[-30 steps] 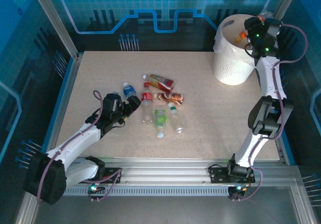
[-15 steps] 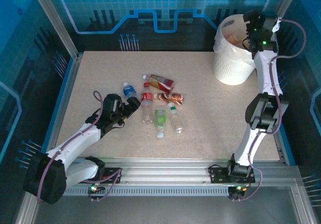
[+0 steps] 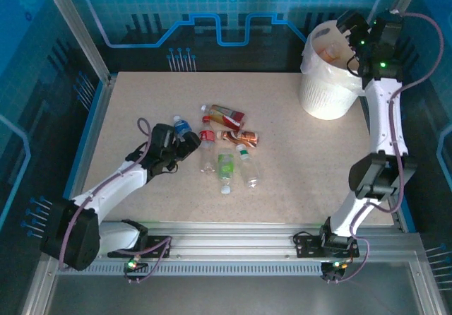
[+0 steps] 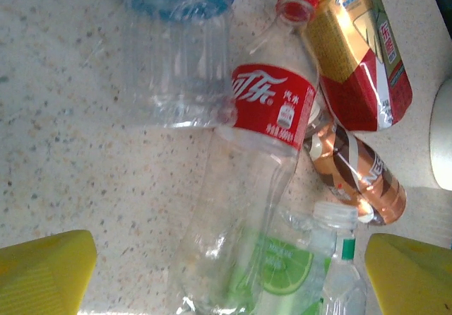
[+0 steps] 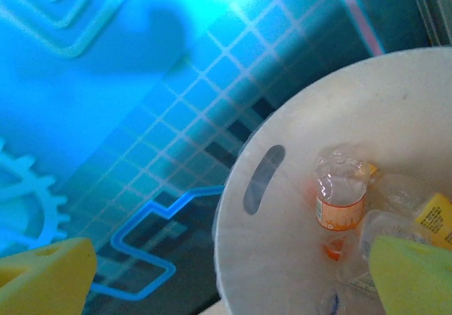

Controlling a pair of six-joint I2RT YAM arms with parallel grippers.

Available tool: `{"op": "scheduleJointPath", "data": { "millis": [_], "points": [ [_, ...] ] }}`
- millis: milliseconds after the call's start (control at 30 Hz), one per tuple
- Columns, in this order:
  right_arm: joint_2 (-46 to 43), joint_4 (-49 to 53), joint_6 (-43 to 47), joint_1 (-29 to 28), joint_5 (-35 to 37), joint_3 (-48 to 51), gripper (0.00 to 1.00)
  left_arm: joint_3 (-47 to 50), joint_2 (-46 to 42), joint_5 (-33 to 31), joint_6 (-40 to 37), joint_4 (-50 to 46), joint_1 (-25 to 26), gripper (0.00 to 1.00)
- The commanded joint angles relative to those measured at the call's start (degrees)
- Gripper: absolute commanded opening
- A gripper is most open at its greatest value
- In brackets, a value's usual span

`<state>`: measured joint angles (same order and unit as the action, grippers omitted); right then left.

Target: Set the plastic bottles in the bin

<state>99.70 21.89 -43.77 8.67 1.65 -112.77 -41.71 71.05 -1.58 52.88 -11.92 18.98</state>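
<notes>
Clear plastic: most of the plastic bottles (image 3: 225,167) are see-through and look empty. Six lie on their sides in a loose cluster left of the bench's middle.
Bench (image 3: 304,167): pale, speckled top.
Cola bottle (image 4: 247,188): clear body, red label with white script and a red cap. It lies lengthwise in the left wrist view.
Blue-capped bottle (image 4: 176,54): clear and ribbed with a blue top, lying against the cola bottle's label.
Gold-and-red bottle (image 4: 360,54): opaque printed wrap, just beside the cola bottle's neck on the other side.
Copper-brown bottle (image 4: 357,177): shiny striped wrap, lying between the gold-and-red bottle and the white-capped bottle.
Lime-label bottle (image 4: 282,269): green label showing a lime slice, partly behind the cola bottle's lower body.
White-capped bottle (image 4: 339,258): clear, with a green ring under its cap, touching the lime-label bottle.
Bin (image 3: 325,96): large round white bucket with a translucent liner, standing at the bench's far right corner, well apart from the cluster. It has a slot handle (image 5: 263,177) in its wall.
Inside the bin: an orange-label bottle (image 5: 339,198), clear, lies against the inner wall. A yellow-label bottle (image 5: 438,216) lies beside it, partly hidden.
Left end effector (image 3: 185,144): low at the cluster's left edge, jaws wide, holding nothing. Its yellow pads (image 4: 42,272) stand on either side of the cola bottle's base.
Right end effector (image 3: 351,43): raised over the bin's rim, jaws wide, nothing between them.
</notes>
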Motion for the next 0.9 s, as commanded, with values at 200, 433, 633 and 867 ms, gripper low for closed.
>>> {"op": "scheduleJointPath", "data": {
  "millis": [200, 433, 633, 867],
  "points": [
    [-16.28, -3.05, 14.69, -3.24, -13.72, 18.39, 1.00, -12.97, 12.90, -7.26, -8.22, -10.08, -2.71, 0.99],
    [-25.23, -2.08, 21.40, -6.89, -24.69, 31.35, 1.00, -18.26, 20.83, -3.39, -13.24, -9.45, -4.56, 0.96],
    [-31.23, 1.00, 23.73, -10.86, -24.07, 40.16, 1.00, -20.51, 25.77, -3.18, -15.09, -10.56, -4.91, 0.87],
    [-36.65, 0.14, 21.40, -12.69, -22.59, 48.33, 1.00, -21.04, 29.32, -0.52, -16.94, -8.75, -6.04, 0.79]
  ]
}}
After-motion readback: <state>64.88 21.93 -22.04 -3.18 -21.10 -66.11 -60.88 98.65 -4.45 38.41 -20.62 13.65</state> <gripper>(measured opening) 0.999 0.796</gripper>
